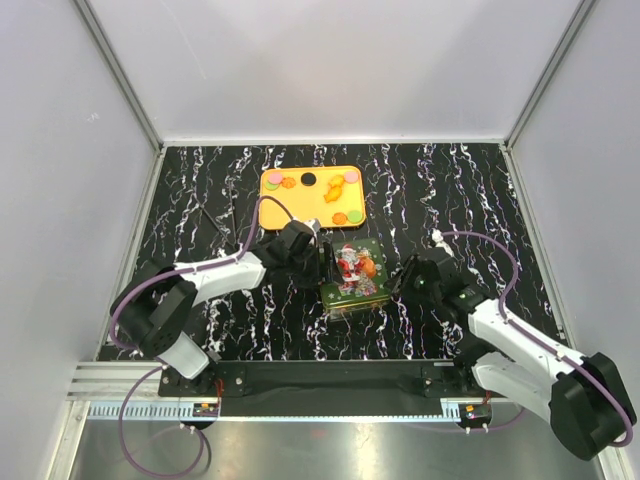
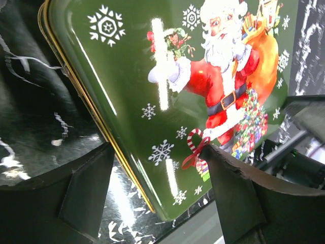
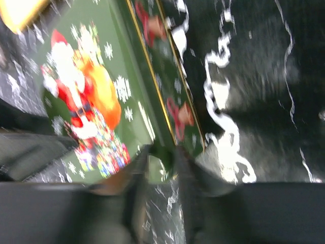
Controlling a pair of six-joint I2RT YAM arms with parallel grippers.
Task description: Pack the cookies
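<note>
The cookies point(image 1: 340, 218) are small flat discs, mostly orange with a black and some pink ones, lying on a yellow tray point(image 1: 268, 196) at the back. A green tin point(image 1: 357, 278) with a Santa lid point(image 2: 203, 76) sits in front of the tray. My left gripper point(image 1: 325, 264) is open, and its fingers point(image 2: 238, 198) straddle the lid's near corner in the left wrist view. My right gripper point(image 1: 394, 280) is at the tin's right side. In the blurred right wrist view it point(image 3: 166, 170) is opening at a corner of the lid point(image 3: 96, 96).
The table top point(image 1: 200, 200) is black marble-patterned, enclosed by white walls. The tray stands just behind the tin. Both arms meet at the tin in the middle of the table.
</note>
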